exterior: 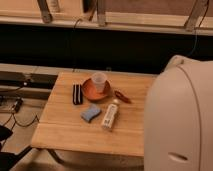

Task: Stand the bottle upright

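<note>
On the wooden table [65,135], near its middle, the bottle [110,115] lies flat on its side. Its long axis runs from the near edge toward the far one and leans a little to the right. The narrower end, which looks like the cap, points away from the camera. A blue sponge [90,112] lies just beside the bottle on the left, with a thin strip of bare wood between them.

Farther back sits a round orange-red saucer [88,93], and a translucent plastic cup [99,80] stands upright on it. A flat black object [77,93] lies to the left of the saucer, close to its rim. A small red thing [121,96] lies to the right of the saucer, just beyond the far end of the bottle. Its shape is too blurred to name.

A large white curved part of the robot's body [180,120] fills the lower right of the view and covers the table's right side. The gripper is at the right, raised well above the table. Its jaws are spread wide and hold nothing, since every object rests on the tabletop.

Behind the table a dark band runs across the room under a pale wooden rail [125,22]. Cables [15,107] trail over the floor at the left.
</note>
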Motion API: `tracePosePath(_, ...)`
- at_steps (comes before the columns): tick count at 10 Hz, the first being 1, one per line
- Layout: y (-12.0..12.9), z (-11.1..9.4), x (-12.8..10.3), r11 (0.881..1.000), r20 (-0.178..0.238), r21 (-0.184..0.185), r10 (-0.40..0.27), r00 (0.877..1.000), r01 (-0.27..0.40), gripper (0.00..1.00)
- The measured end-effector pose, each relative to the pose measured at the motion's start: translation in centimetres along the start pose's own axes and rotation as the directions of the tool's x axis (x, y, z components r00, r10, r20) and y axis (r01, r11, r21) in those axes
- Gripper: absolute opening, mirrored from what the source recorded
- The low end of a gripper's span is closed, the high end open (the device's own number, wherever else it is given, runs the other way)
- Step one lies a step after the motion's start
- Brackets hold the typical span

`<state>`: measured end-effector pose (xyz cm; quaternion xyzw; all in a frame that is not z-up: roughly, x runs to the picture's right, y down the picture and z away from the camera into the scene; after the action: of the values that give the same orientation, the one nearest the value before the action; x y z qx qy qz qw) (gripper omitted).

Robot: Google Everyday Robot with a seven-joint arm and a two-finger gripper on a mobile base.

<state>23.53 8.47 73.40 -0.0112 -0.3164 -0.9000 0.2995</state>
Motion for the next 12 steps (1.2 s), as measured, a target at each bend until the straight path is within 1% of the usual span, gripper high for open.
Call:
tracePosePath(1,-2.3,0.9,1.7,0.997,0.012,0.026,-0.069,0.998,0.069,0.8)
tracePosePath(2,-4.3,1.6,3.6,0.99,0.016,0.046,-0.138,0.99,0.137,0.8)
tracePosePath(3,-6.0,2.2,5.8,0.977,0.013,0.059,-0.205,0.979,0.204,0.8)
tracePosePath(4,-6.9,2.5,7.4,0.969,0.009,0.064,-0.239,0.971,0.238,0.8)
tracePosePath(5,-7.4,2.7,8.4,0.964,0.006,0.065,-0.26,0.966,0.259,0.8)
tracePosePath(8,-7.4,2.7,8.3,0.964,0.007,0.066,-0.259,0.966,0.258,0.8)
tracePosePath(9,-7.3,2.8,8.1,0.966,0.009,0.066,-0.251,0.968,0.25,0.8)
tracePosePath(10,-7.2,2.9,7.5,0.973,0.008,0.07,-0.22,0.975,0.219,0.8)
tracePosePath(11,-6.9,3.1,6.6,0.984,0.0,0.078,-0.163,0.987,0.162,0.8)
tracePosePath(12,-6.6,3.3,5.9,0.993,-0.018,0.09,-0.08,0.997,0.081,0.8)
